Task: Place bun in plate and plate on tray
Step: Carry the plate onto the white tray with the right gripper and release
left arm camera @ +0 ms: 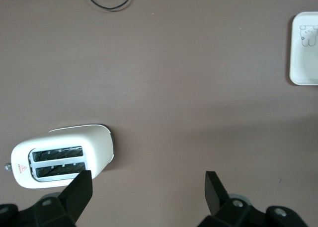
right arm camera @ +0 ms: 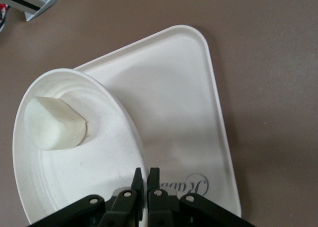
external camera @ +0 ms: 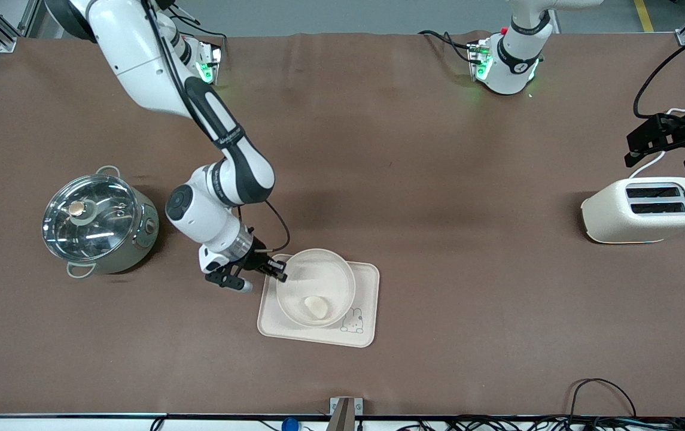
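Brown matting covers the table (external camera: 414, 179) from edge to edge. Nearest the front camera lies the tray (external camera: 368, 281), a cream rectangle with rounded corners, a bunny drawing and script lettering. Above it hangs the plate (external camera: 342, 272), round, shallow and plain cream with a raised rim, tilted in the right wrist view, its rim lifted at the gripper's side. The bun (external camera: 317, 307), a small white lump with one flat face, rests inside the plate. The right gripper (external camera: 277, 272) pinches the plate's rim, fingers (right arm camera: 153, 180) nearly together. Toward the right arm's end stands a lidded steel pot (external camera: 98, 220). Toward the left arm's end stands a cream toaster (external camera: 644, 211); the left gripper (external camera: 662, 149) waits over the table near it, fingers (left arm camera: 82, 189) wide apart.
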Controlling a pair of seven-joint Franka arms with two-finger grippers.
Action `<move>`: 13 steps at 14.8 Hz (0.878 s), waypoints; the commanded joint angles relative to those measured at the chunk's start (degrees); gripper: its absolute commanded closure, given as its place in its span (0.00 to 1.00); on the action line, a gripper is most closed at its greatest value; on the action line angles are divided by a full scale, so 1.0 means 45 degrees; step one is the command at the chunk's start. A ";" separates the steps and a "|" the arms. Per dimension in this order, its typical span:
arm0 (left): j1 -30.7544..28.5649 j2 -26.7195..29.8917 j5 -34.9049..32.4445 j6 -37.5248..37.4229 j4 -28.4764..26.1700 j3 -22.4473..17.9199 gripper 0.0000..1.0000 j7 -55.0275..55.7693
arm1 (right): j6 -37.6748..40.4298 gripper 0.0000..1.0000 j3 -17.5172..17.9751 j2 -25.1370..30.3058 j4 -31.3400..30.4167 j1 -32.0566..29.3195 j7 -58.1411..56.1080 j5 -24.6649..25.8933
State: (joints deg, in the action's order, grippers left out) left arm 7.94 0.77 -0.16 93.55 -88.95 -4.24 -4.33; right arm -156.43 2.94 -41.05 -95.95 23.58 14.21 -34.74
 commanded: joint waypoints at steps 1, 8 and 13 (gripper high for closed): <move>0.0600 -0.0093 -0.0062 -0.0220 0.0292 -0.0055 0.00 0.0063 | -0.0199 1.00 0.0324 -0.0955 0.0814 0.0053 -0.0385 -0.0268; 0.0502 -0.0132 0.0114 -0.0261 0.0332 -0.0054 0.00 0.0102 | -0.0180 0.79 0.0343 -0.1172 0.0854 -0.0004 -0.0405 -0.0287; 0.0541 -0.0366 0.0017 0.0011 0.0449 -0.0074 0.00 0.0180 | -0.0180 0.32 0.0324 -0.0997 0.1069 -0.0316 -0.0288 -0.0307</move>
State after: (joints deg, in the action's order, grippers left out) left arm 10.30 0.39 -0.17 93.57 -88.67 -4.36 -3.85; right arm -157.62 3.90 -45.99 -91.73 23.56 13.71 -34.78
